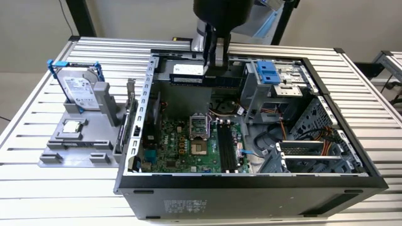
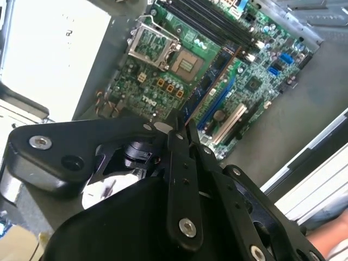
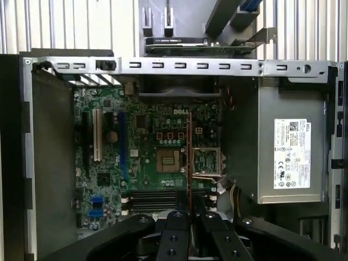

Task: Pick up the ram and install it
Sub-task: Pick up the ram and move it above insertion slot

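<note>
We saw the long, thin, dark green ram stick (image 1: 204, 80) pinched between the narrow-set black jaws of the black robot arm (image 1: 220, 14). It hung over the far end of the open black computer tower case (image 1: 251, 193), which lay on its side on the silver slatted aluminium surface (image 1: 63, 197). In the exterior view the stick sat above the grey metal power supply box (image 1: 182, 99); how high above, we could not tell.

Its end toward the exterior view's right came near the grey drive cage with blue plastic latches (image 1: 269, 71). Toward the exterior view's left, the perforated grey rear wall (image 1: 149, 94) stood a little way off. The space over the green motherboard (image 1: 179, 141) lay open, hemmed by those two edges and the case's near wall.

The stick's long axis ran level, from the exterior view's left to its right, with its flat faces upright. In the first wrist view we met it edge-on, as a thin line; in the second, at a slant. That axis lay crosswise to the black memory slots (image 1: 226, 146), which sat lower and nearer the exterior camera.

Just beside the case, a grey plastic holder (image 1: 63, 157) carried an upright silver hard drive in a blue frame (image 1: 78, 89) and a small square silver processor chip (image 1: 73, 126).
</note>
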`<state>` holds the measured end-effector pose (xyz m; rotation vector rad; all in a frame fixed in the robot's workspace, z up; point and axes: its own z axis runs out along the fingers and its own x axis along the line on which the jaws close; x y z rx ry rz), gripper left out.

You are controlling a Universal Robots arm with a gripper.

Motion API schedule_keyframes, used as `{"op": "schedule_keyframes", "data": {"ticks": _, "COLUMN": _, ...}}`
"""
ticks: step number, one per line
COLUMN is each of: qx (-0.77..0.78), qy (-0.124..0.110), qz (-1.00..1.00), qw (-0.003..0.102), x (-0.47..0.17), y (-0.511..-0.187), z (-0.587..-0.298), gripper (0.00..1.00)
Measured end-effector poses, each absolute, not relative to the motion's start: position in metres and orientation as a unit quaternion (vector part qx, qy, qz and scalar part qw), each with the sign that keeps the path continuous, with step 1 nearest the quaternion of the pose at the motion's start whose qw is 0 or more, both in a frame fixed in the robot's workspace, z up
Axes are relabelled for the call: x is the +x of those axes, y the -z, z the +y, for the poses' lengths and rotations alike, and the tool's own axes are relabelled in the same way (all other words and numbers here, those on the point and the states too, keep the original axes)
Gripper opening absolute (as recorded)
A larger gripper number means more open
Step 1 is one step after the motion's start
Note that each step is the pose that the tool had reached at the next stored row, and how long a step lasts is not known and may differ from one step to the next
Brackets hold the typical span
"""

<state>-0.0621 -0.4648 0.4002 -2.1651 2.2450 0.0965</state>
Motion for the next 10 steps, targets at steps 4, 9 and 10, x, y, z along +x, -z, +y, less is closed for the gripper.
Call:
{"op": "schedule_keyframes", "data": {"ticks": 4, "qx": -0.694, "qy": -0.031, "qz": 0.719, "qw": 0.011, "x": -0.050, "y": -0.400, "z": -0.465, "gripper": 0.00}}
{"op": "schedule_keyframes", "data": {"ticks": 9, "qx": -0.694, "qy": -0.031, "qz": 0.719, "qw": 0.011, "x": -0.036, "y": -0.400, "z": -0.465, "gripper": 0.00}}
{"op": "schedule_keyframes", "data": {"ticks": 10, "qx": -0.694, "qy": -0.031, "qz": 0.719, "qw": 0.011, "x": -0.033, "y": -0.400, "z": -0.465, "gripper": 0.00}}
